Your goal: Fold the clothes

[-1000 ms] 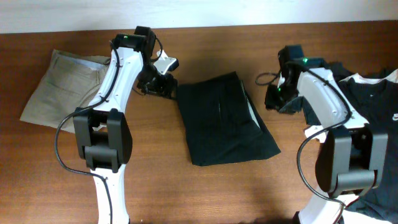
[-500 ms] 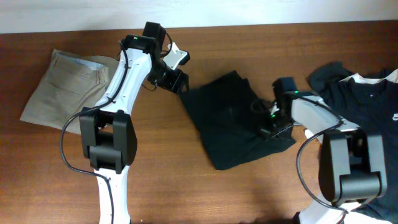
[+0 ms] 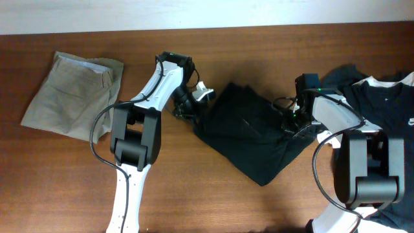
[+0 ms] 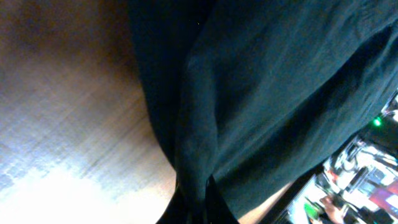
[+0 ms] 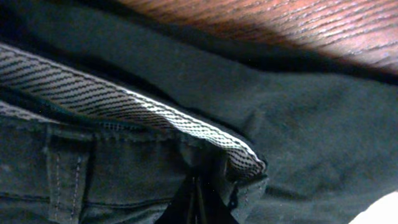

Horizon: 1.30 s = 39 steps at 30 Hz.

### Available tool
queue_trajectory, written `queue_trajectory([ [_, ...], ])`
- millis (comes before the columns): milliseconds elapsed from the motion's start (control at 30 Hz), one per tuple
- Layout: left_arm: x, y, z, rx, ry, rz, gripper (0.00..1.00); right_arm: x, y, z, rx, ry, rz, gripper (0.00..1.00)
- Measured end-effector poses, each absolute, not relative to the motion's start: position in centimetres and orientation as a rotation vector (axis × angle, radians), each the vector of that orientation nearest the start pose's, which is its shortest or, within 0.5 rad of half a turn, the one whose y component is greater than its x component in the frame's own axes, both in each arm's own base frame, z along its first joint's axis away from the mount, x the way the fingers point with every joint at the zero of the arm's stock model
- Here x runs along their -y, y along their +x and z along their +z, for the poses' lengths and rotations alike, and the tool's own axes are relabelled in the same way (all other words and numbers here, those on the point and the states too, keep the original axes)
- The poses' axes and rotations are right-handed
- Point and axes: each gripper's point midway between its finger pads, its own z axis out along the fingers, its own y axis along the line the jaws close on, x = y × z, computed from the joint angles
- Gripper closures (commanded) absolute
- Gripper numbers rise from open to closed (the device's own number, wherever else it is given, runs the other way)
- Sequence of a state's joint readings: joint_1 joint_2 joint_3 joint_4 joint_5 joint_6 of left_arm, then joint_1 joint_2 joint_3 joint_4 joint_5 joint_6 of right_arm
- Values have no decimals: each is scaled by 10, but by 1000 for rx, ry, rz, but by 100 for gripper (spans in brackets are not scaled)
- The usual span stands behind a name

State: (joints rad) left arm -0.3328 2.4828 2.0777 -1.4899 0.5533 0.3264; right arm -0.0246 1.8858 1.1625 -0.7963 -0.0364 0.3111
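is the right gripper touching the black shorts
Touching. The right wrist view shows the right gripper with its fingertips pinched shut on a fold of the black shorts.

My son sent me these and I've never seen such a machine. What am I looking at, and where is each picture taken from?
Two white robot arms work at a wooden table. The wide picture looks down from above; the two dark close-ups come from cameras on the wrists. In the middle lie black shorts. The left gripper pinches one edge, the right gripper the waistband; both look shut on the cloth. At the left lie khaki trousers, at the right a black shirt.
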Motion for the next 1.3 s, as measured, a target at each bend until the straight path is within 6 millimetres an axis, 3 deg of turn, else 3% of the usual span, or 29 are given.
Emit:
queue_trajectory([
  [100,211,333,34,-3311,908,-965,99,5,338,8,-3075,486,40,83],
  [133,208,328,36,-3344,906,-956,90,4,334,18,-3126,471,37,79],
  [167,204,327,35,-3358,915,-923,59,3,338,27,-3133,441,50,79],
  [200,203,331,33,-3349,915,-899,46,-8,338,42,-3175,391,152,79],
  [267,200,337,29,-3330,919,-870,41,-25,341,58,-3174,341,316,79],
  [300,199,340,29,-3320,913,-866,32,-34,340,59,-3178,335,396,79],
  [367,195,350,33,-3296,887,-860,13,-48,334,58,-3186,341,511,80],
  [400,195,358,36,-3270,876,-847,1,-54,326,47,-3202,366,528,81],
  [467,198,379,35,-3182,863,-826,1,-61,310,25,-3234,426,502,81],
  [533,204,399,31,-3085,879,-804,1,-55,298,-1,-3231,586,389,80],
  [667,228,408,27,-2990,916,-871,1,-53,300,-1,-3163,686,370,80],
  [767,257,400,26,-2950,947,-1012,1,-53,302,-1,-3149,710,371,80],
  [867,284,381,28,-2944,902,-1300,25,-53,302,-1,-3146,714,371,80],
  [1000,305,354,15,-3004,893,-1456,70,-52,303,-1,-3142,712,367,80],
  [1067,315,344,7,-3014,938,-1454,94,-52,303,-1,-3141,710,360,80],
  [1100,317,342,6,-3019,953,-1444,100,-52,303,-1,-3141,710,359,83],
  [1200,315,339,2,-3039,967,-1417,99,-49,299,-1,-3158,710,335,87],
  [1300,307,334,3,-3108,938,-1408,99,-45,282,4,-3240,687,273,87],
])
